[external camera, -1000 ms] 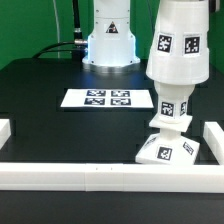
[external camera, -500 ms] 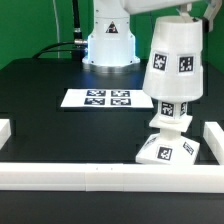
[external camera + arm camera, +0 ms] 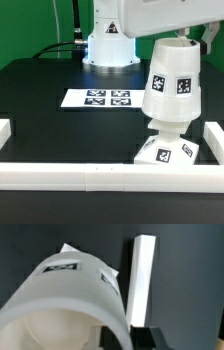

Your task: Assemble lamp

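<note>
The white tapered shade (image 3: 170, 82) with marker tags hangs over the bulb (image 3: 168, 128), whose lower part shows beneath its rim. The bulb stands on the square base (image 3: 164, 152) at the exterior view's right, near the front rail. My gripper (image 3: 126, 336) is shut on the shade's wall (image 3: 75, 286): one finger sits inside the rim and one outside. In the exterior view the gripper shows above the shade's top. The shade fills most of the wrist view, and the base's corner (image 3: 67, 248) peeks out behind it.
The marker board (image 3: 97, 98) lies flat on the black table at the middle. White border rails run along the front (image 3: 90, 175) and the right side (image 3: 213, 135); one shows in the wrist view (image 3: 142, 280). The robot's base (image 3: 108, 45) stands at the back.
The shade has come down over the bulb, covering its upper part. It has also shifted slightly toward the exterior view's left.
</note>
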Motion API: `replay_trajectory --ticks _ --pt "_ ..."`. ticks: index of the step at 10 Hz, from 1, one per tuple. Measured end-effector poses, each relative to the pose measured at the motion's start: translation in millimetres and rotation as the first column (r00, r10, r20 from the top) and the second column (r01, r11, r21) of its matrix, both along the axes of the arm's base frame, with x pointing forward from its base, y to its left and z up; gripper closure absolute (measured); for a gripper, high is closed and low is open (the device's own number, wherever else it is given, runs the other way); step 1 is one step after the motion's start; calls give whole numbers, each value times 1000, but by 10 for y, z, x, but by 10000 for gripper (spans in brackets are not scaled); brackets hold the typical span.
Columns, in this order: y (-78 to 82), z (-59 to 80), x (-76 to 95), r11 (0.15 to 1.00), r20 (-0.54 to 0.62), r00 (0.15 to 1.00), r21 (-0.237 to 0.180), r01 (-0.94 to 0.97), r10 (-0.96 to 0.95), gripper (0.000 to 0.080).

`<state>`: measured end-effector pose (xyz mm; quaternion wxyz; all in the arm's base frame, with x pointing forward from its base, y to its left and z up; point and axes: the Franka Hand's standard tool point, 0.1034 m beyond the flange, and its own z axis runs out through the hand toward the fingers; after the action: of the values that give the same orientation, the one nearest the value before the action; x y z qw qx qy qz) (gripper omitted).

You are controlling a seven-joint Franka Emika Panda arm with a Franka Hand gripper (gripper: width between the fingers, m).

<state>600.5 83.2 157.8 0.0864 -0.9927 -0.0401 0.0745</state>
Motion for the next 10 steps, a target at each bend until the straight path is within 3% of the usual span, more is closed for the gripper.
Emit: replay_trajectory --ticks 3,7,10 --pt "-10 -65 -14 1000 -6 1000 -1 2 -2 755" --pt "-4 -21 -6 1000 -4 1000 0 0 0 755" --pt "-17 11 0 1000 -4 1000 0 1 -1 261"
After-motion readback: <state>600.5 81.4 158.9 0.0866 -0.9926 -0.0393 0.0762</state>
